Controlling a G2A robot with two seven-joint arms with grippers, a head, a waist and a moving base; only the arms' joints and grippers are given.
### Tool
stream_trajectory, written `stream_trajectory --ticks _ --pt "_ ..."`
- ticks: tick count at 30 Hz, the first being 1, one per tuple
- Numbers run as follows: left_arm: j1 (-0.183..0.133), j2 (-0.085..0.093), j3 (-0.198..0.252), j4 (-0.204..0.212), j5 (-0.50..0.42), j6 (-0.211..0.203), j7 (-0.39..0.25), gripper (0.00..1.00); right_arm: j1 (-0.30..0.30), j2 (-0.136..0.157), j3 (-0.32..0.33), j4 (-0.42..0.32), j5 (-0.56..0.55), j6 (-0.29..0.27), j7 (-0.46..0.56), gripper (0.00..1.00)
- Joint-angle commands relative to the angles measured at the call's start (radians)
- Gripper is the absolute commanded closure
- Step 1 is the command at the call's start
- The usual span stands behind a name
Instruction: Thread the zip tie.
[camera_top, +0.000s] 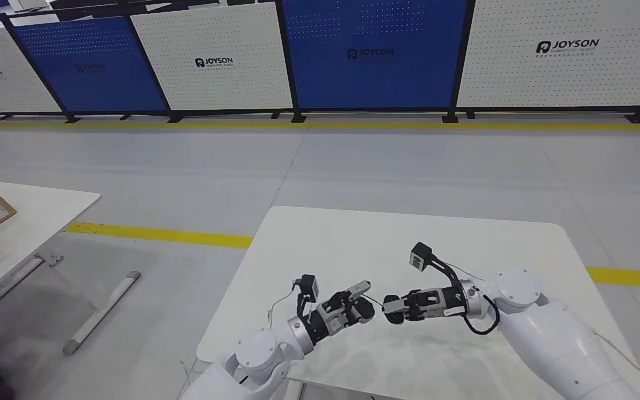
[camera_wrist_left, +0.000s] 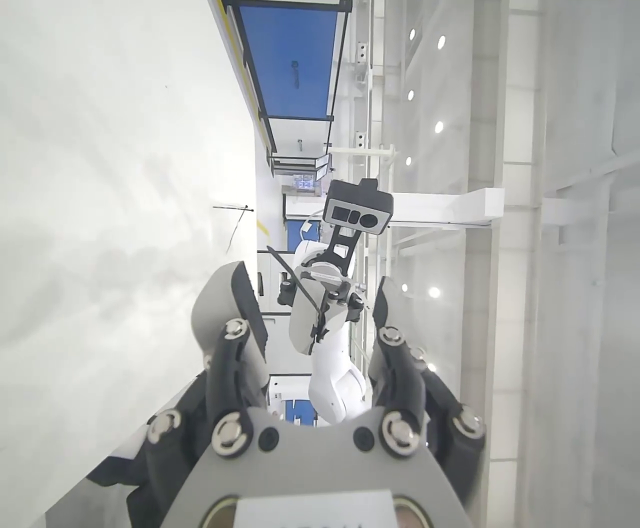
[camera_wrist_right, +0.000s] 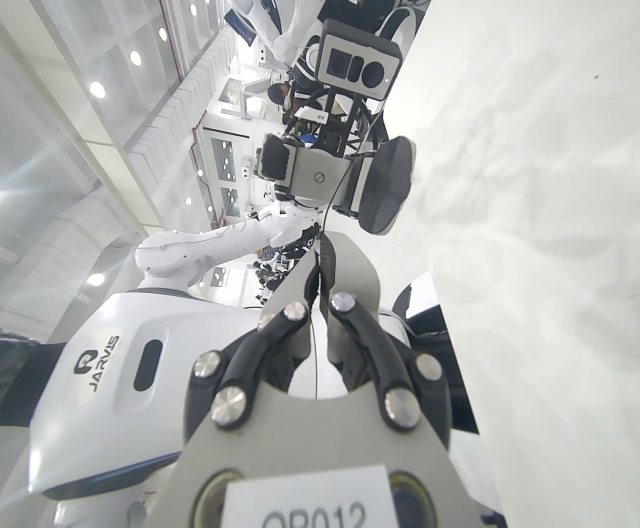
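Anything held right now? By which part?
Right hand is shut on the zip tie, pinching its thin strap; where along it can't be told. Left hand is open, empty.

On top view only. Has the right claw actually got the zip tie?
Observer: Yes. Left wrist view: right claw shut on the zip tie.
Operator: Left claw?
Observer: Wide open in the right wrist view; left claw grips nothing.
Operator: Free end?
Observer: Sticks out of the right claw toward the gap between the left claw's fingers; inside it or short of it, cannot tell.
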Motion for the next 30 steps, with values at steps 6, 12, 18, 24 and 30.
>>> stream_trajectory --ticks 6,12,18,24,30 --pt "0.011 0.002 -0.004 -0.006 0.013 -0.008 -0.01 0.6 0.0 0.0 0.0 0.0 0.0 0.0 0.0 1.0" --pt "0.01 0.002 -0.006 -0.005 0.007 -0.006 -0.016 0.63 0.0 0.0 0.0 0.0 0.0 0.0 0.0 1.0" --pt "0.002 0.001 -0.005 0.001 -0.008 -0.001 -0.019 0.66 0.0 0.0 0.0 0.0 0.0 0.0 0.0 1.0" --pt "-0.004 0.0 0.0 0.007 -0.006 0.004 -0.016 0.73 0.0 0.0 0.0 0.0 0.0 0.0 0.0 1.0" --pt "-0.004 -0.001 0.003 0.008 0.0 0.005 -0.014 0.87 0.0 0.0 0.0 0.0 0.0 0.0 0.0 1.0"
